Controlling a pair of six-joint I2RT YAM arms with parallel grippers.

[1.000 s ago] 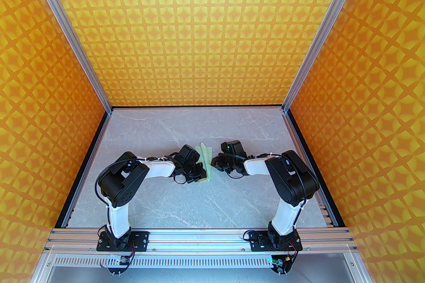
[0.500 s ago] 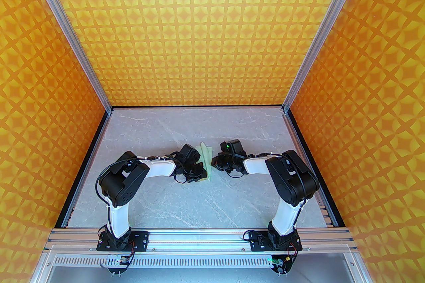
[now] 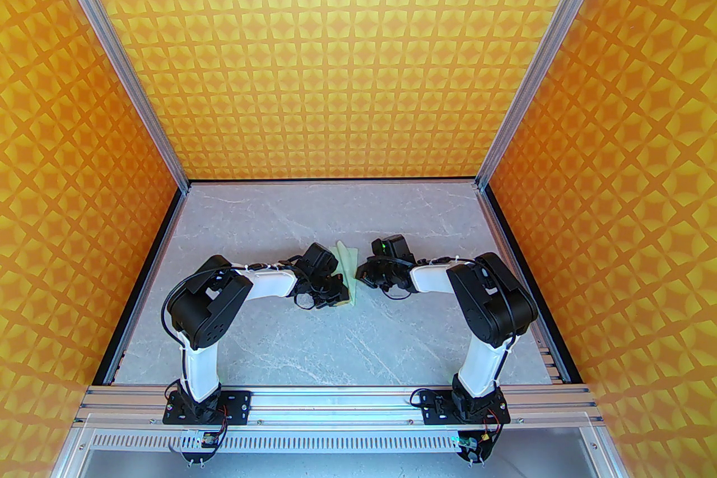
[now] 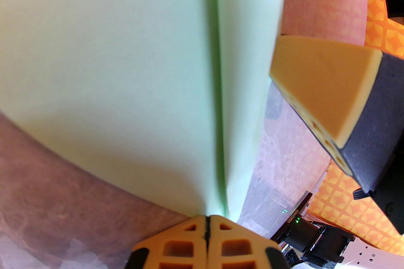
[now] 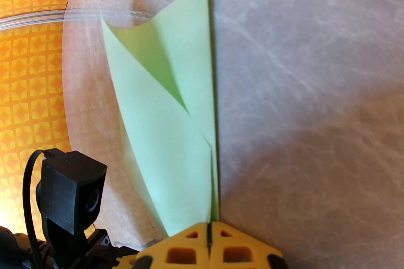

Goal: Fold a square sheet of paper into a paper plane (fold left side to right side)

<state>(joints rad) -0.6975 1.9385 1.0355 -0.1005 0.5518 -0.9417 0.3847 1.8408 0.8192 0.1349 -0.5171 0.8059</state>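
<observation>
Setting: Grey marbled table (image 3: 280,341) inside a booth of orange-and-yellow patterned walls (image 3: 358,72).
Item: paper plane (image 5: 164,135), pale mint-green and part-formed. It was slim, with layered flaps, and one flap curled open at the end away from the right wrist.
Location: middle of the top external frame, between the two wrists. Whether it rested on the table or was held just clear could not be told.
Left gripper (image 4: 206,220): jaws together, clamped on the paper's folded spine at the bottom centre of the left wrist frame.
Right gripper (image 5: 208,228): jaws together, on the long right edge of the plane at the bottom centre of the right wrist frame.
Handling (judged): very light and thin. It was probably limp away from the creases, stiffer along the layered spine, and easily crumpled or torn.
Hold (judged): best taken on the layered spine with a light pinch. The two grips pulling apart could tear it.
Arm pose: both arms rose from bases at the bottom of the frame. Their elbows bent outward and their forearms turned inward, so the wrists faced each other at centre.
Also noted: left wrist camera (image 5: 74,185), at the lower left of the right wrist frame.
</observation>
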